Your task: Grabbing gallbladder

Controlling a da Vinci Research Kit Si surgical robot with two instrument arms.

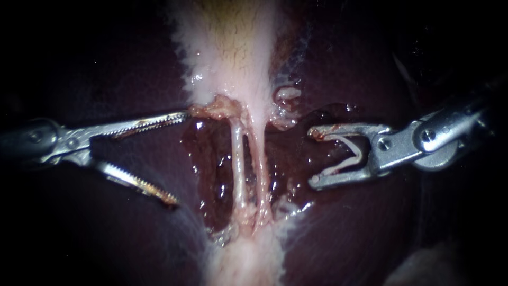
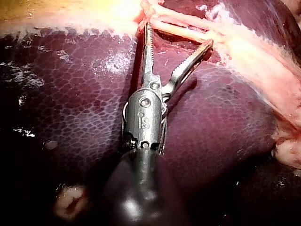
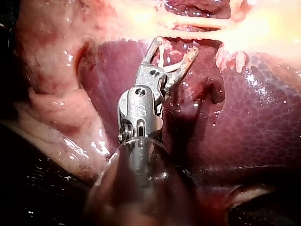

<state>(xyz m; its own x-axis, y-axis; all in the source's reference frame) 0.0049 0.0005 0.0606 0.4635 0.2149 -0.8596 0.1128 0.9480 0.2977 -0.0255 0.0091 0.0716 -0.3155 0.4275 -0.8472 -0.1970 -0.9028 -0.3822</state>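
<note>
left instrument point(image 1: 179, 158): shaft lay over the liver's point(image 2: 70, 122) left side. its serrated jaws stood wide apart and gripped nothing. the upper jaw's tip touched the ragged lower fringe of the gallbladder point(image 1: 227, 47), and the lower jaw hung free over the liver surface.

gallbladder: pale, yellow-tinged band in the cleft down the liver's middle. it narrowed toward two thin tubes point(image 1: 239, 159) that crossed a wet, opened hollow. judged soft, thin-walled, light and slick with fluid (likely to tear or slip under a shallow pinch). the best hold was judged to be the thicker pale fringe just above the tubes, taken in a full bite between both jaws and clear of the tubes themselves.

right instrument point(image 1: 313, 157): shaft lay over the liver's right side, with its tips just beside the hollow and apart from the tubes. the jaws stood apart yet carried a pale clip point(image 1: 361, 152) seated against both inner faces, with no tissue between them.

task status: hold not yet taken. one jaw was in contact only.
</note>
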